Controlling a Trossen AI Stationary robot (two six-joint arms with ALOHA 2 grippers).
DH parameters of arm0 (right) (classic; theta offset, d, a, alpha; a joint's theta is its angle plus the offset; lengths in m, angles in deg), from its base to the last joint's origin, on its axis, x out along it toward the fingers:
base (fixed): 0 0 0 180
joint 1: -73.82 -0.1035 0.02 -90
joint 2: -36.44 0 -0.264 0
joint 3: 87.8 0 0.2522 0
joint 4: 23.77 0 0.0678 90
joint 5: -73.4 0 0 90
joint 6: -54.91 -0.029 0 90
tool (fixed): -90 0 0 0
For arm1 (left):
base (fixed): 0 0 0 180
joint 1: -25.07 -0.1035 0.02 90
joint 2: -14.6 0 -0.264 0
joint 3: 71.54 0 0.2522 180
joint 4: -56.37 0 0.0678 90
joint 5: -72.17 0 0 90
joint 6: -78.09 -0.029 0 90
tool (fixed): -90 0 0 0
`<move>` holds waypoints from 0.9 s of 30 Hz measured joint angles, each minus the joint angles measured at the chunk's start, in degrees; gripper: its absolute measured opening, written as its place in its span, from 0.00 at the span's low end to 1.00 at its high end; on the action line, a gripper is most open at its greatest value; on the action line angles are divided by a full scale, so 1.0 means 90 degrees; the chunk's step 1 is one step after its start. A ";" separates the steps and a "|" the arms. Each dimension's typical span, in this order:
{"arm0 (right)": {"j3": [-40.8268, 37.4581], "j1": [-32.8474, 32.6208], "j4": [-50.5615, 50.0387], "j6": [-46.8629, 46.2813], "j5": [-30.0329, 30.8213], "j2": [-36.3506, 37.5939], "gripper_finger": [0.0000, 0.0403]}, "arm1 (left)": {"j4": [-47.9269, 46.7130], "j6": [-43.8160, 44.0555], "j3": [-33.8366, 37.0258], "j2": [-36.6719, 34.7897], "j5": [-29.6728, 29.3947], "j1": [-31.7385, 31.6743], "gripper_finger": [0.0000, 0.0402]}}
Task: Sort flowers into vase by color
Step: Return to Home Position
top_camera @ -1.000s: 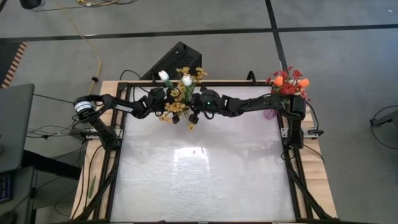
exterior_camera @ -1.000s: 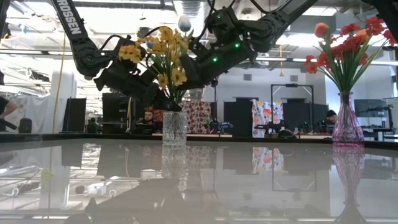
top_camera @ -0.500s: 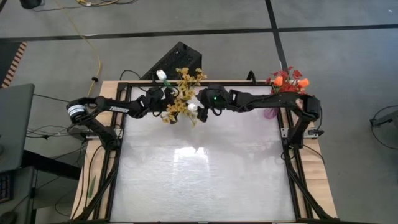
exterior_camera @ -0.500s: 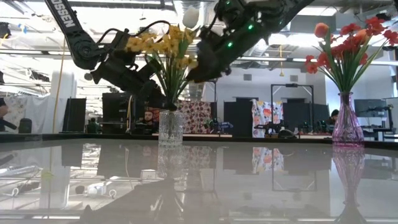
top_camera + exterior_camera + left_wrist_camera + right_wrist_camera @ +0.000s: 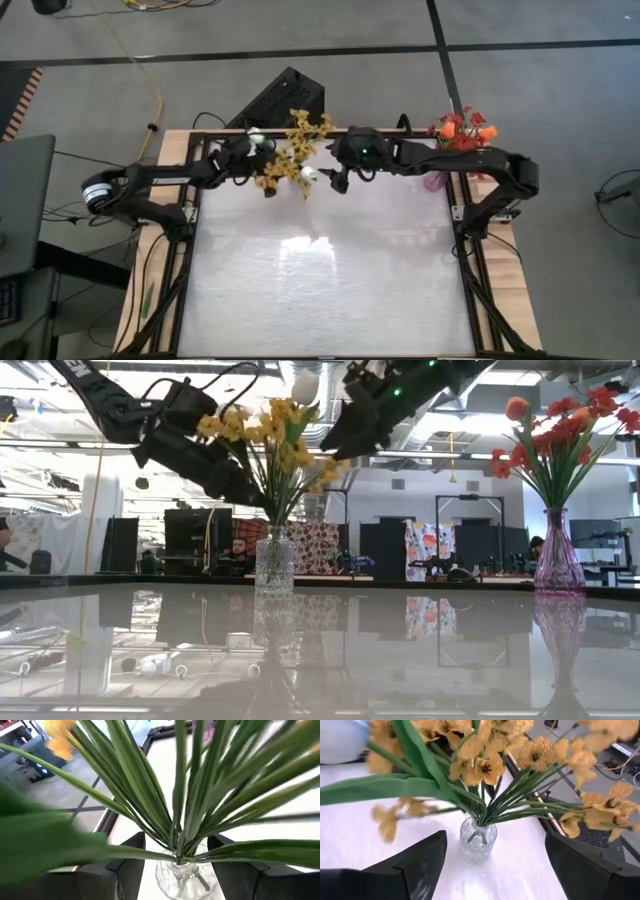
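Sorting near its end. Left gripper (image 5: 176,840) and right gripper (image 5: 495,836) hover on either side of the clear vase (image 5: 275,565), the left half open, the right spread wide, both holding nothing. Yellow flowers (image 5: 262,432) and white tulips (image 5: 303,385) stand in that vase, just ahead of both grippers; red and orange flowers (image 5: 562,408) fill the pink vase (image 5: 560,565), well apart from the right gripper. Judged remaining: parking the arms.

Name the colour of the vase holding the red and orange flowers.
The vase is pink-tinted glass; low view shows it best.
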 joint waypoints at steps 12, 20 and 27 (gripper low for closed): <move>0.0002 -0.0005 -0.0521 -0.0005 0.0002 0.0328 0.90 | -0.1993 -0.0185 -0.0005 -0.1170 -0.0035 0.0000 0.51; 0.0002 -0.0005 -0.0706 -0.0005 -0.0137 0.0328 0.90 | -0.2557 -0.0435 -0.0007 -0.1840 -0.0449 0.0005 0.51; 0.0002 -0.0005 -0.1083 -0.0066 -0.0146 0.0328 0.90 | -0.3781 -0.0087 -0.0010 -0.2842 -0.1274 0.0007 0.51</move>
